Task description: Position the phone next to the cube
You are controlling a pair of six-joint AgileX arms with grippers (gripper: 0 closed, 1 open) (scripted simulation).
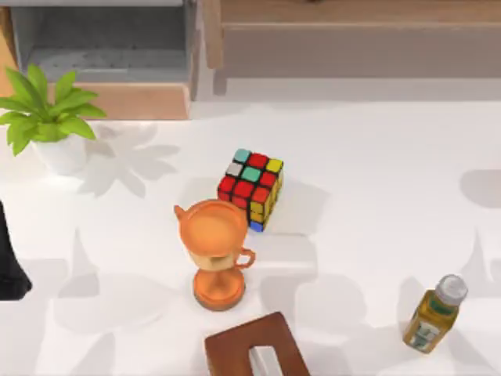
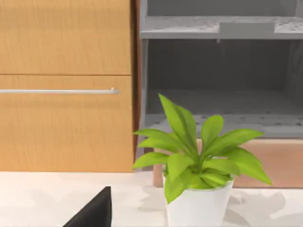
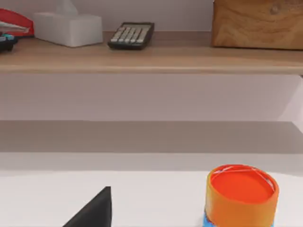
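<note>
Your white bench (image 1: 376, 172) sits in front of wooden cabinets and a grey open shelf unit (image 1: 102, 39), with a potted plant (image 1: 47, 117) at its left side. The cube (image 1: 251, 188) stands near the middle of the bench, and an orange trophy cup (image 1: 215, 251) stands just beside it, on the near-left side. A brown box with a white slot (image 1: 257, 349) lies at the near edge, and a small bottle (image 1: 434, 313) stands well apart on the right. You cannot locate the phone on the bench from these pictures, so find it before you commit an arm. The left arm (image 1: 9, 266) shows as a dark shape at the left edge, looking parked; its wrist view faces the plant and shelving, and you cannot tell the state of its pincer. For the right pincer you cannot tell either; its wrist view looks along the bench at an orange-topped can (image 3: 241, 194) and a shelf with a calculator (image 3: 131, 35). The main risk looks like the crowded side of the cube: bringing the phone in from the trophy's side could tip the cup or nudge the cube, so the open right-hand side seems safer.
</note>
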